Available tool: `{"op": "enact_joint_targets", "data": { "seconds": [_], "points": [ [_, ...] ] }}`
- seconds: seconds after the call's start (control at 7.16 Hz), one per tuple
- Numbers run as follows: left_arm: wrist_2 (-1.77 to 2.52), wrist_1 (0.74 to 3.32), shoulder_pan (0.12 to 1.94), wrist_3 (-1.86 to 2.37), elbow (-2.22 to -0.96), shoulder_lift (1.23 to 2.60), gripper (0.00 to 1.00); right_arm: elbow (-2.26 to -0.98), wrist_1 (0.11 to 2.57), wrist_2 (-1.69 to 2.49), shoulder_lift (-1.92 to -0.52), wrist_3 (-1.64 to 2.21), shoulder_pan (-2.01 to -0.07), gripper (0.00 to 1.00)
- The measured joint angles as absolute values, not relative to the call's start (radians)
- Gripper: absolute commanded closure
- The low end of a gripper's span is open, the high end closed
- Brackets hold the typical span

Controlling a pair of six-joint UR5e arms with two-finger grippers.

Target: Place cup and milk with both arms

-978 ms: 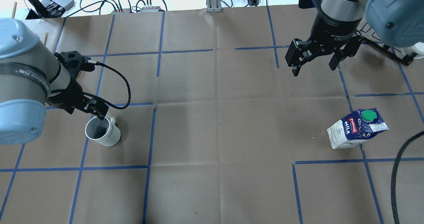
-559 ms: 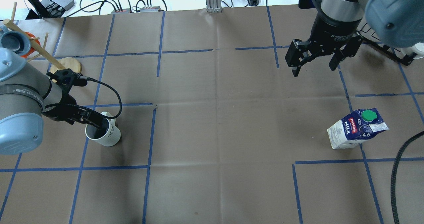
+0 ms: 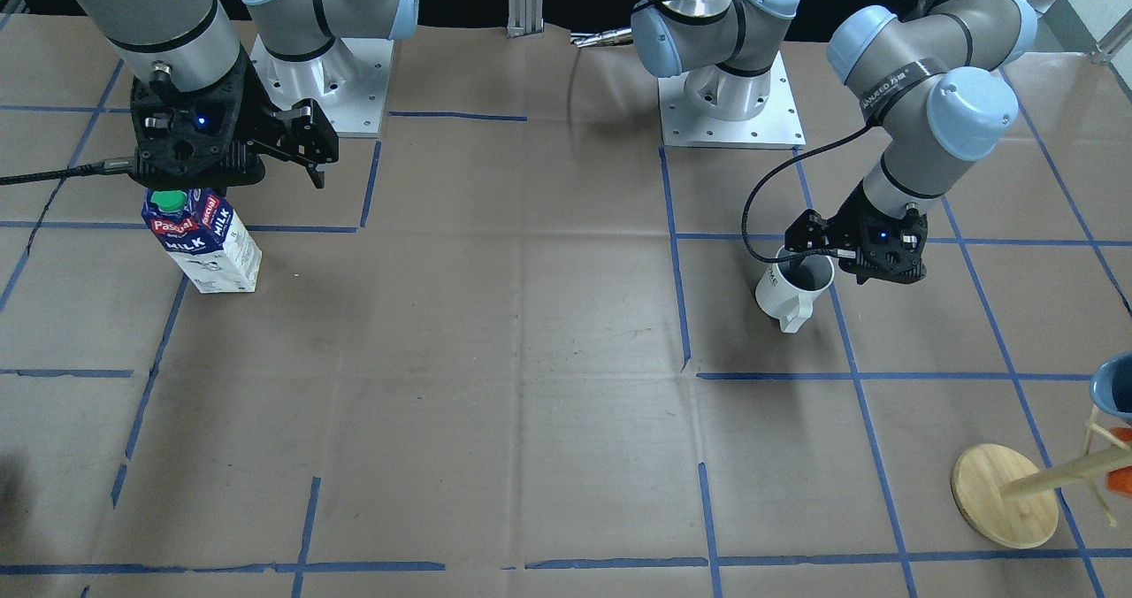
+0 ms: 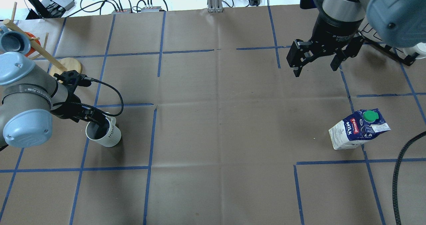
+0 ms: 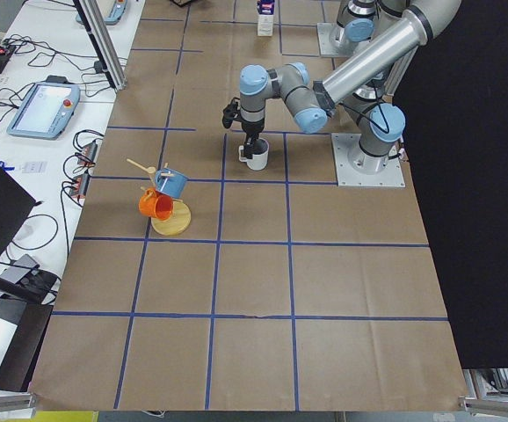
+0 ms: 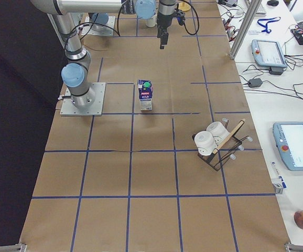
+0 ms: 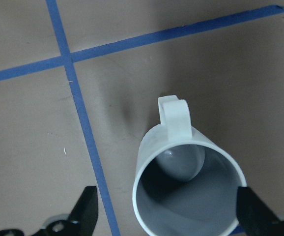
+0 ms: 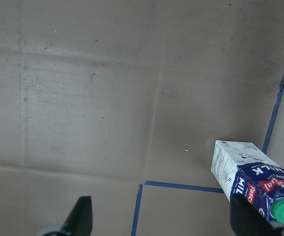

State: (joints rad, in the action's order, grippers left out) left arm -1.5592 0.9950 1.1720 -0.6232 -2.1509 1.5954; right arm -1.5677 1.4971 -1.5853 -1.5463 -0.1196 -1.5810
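Across the tabletop [image 4: 216, 135], brown paper creased into flat panels and gridded with blue tape [image 4: 114, 168], both task things stand upright. In the overhead view, my left arm [image 4: 26, 98] bends low at 9 o'clock. Its end effector [image 4: 96, 119] hangs with jaws spread over the mouth of the cup [image 4: 106, 136], gripping nothing. I judge that this sets up a pinch on the wall. The right arm [image 4: 342, 8] holds its end effector [image 4: 315, 70] high at 1 o'clock, jaws wide and empty, which I read as clearance above the tall carton. The milk [image 4: 357, 130] sits at 3 o'clock, a smooth gable-top box, white below, blue and red above. The cup is glossy white with a grey inside, and its squarish handle [image 7: 174, 118] points toward 1 o'clock. Smallest is the round green cap [image 4: 368, 115].
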Motion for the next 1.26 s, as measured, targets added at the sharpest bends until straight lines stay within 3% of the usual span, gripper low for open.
{"op": "enact_joint_targets", "data": {
  "seconds": [0.14,0.28,0.56,0.7,1.26],
  "points": [
    [-1.560,0.995,1.168,-0.627,-2.153,1.606,0.05,-1.568,1.497,-1.586,-1.546,-0.120,-1.581,0.00],
    [-1.560,0.995,1.164,-0.628,-2.152,1.621,0.20,-1.568,1.497,-1.586,-1.546,-0.120,-1.580,0.00],
    [-1.561,0.995,1.162,-0.623,-2.149,1.642,0.76,-1.568,1.497,-1.586,-1.547,-0.120,-1.580,0.00],
    [-1.562,0.996,1.161,-0.621,-2.146,1.647,0.98,-1.568,1.497,-1.586,-1.547,-0.120,-1.580,0.00],
    [-1.564,0.999,1.162,-0.612,-2.135,1.636,1.00,-1.568,1.497,-1.586,-1.547,-0.120,-1.580,0.00]
  ]
}}
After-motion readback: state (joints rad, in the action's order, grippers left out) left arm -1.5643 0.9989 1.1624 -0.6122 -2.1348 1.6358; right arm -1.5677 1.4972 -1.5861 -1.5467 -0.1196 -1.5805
